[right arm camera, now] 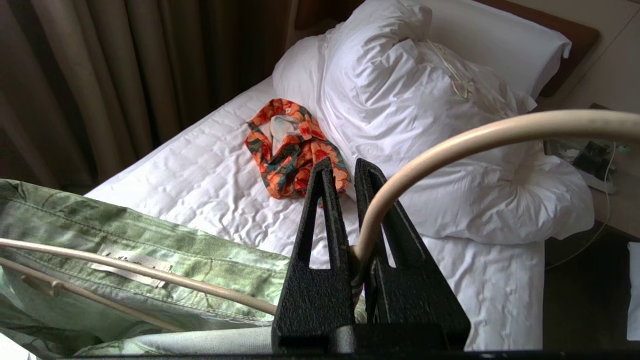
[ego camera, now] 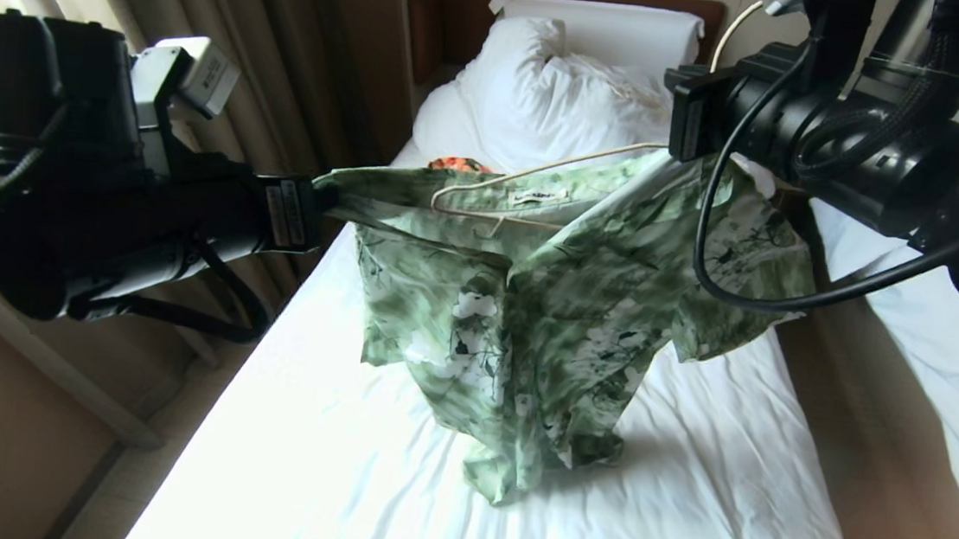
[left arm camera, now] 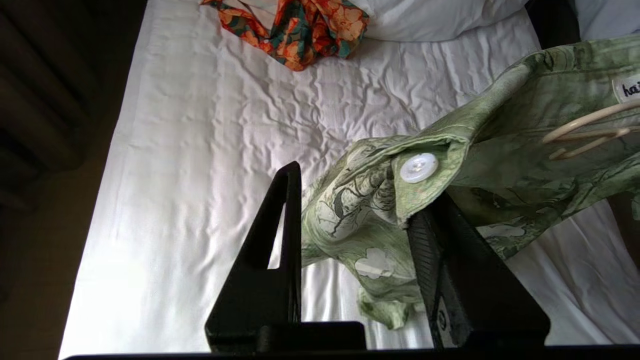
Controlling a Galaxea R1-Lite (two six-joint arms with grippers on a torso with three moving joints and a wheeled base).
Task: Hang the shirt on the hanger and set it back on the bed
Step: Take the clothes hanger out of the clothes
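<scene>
Shirt (ego camera: 545, 310) hanging over wrinkled white bed (ego camera: 341, 466) beside brown curtains (ego camera: 231, 31); right gripper (right arm camera: 350, 260) clamping hanger (ego camera: 485, 201), left gripper (left arm camera: 357, 210) standing released, shirt edge draping one finger.

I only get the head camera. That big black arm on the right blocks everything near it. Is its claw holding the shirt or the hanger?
Observer: The hanger. The right wrist view shows the right gripper shut on the hanger where the hook meets the arms, not on cloth.
Operator: And the claw on the left?
Observer: The left gripper stands open. The edge of the shirt, with a white button, drapes over one finger.
Operator: What's the orange speck behind the shirt?
Observer: A crumpled orange flowered garment, lying on the bed beside the duvet.
</scene>
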